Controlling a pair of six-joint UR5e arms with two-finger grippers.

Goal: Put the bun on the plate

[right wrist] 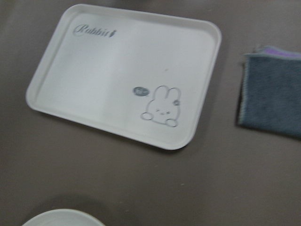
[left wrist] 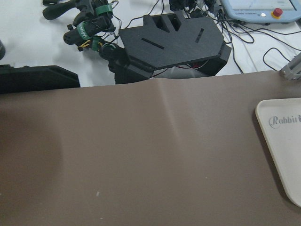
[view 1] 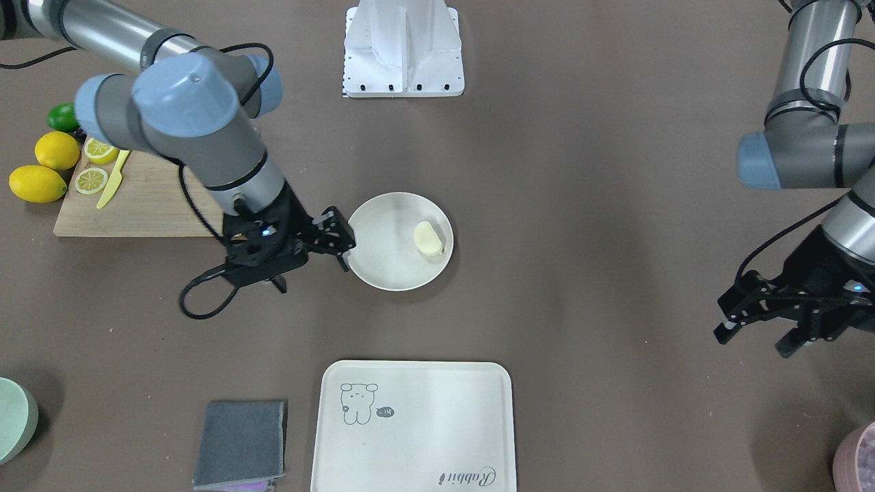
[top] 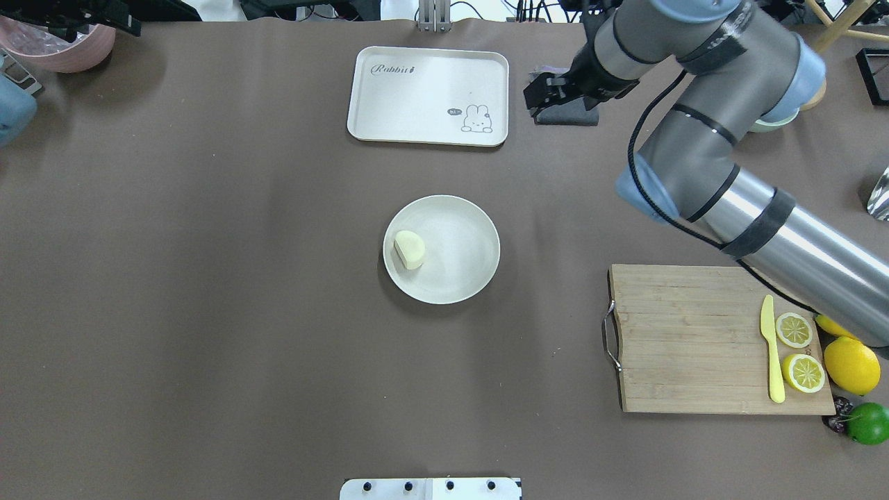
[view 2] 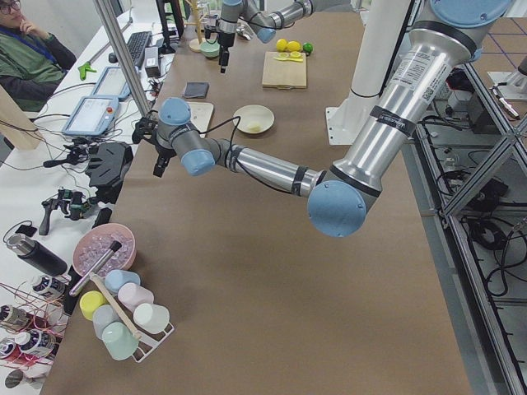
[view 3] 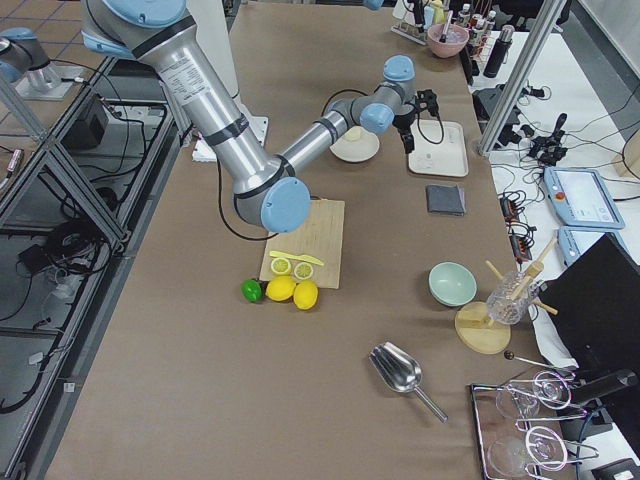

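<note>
A cream tray [right wrist: 117,70] lies beside a grey cloth [right wrist: 273,94]; the pale arc below is probably the plate [right wrist: 61,218].

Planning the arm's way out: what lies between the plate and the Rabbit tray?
Nothing. The overhead view shows only bare brown table cover between the plate and the tray; the front-facing view agrees.

Mid-table, round cream-white plate [top: 467,258]: bare brown tabletop [top: 243,292] on every side. Right gripper [view 1: 347,251] hangs raised off its right side. Rectangular cream tray [top: 417,97] and wooden cutting board [top: 680,333] well apart.
</note>
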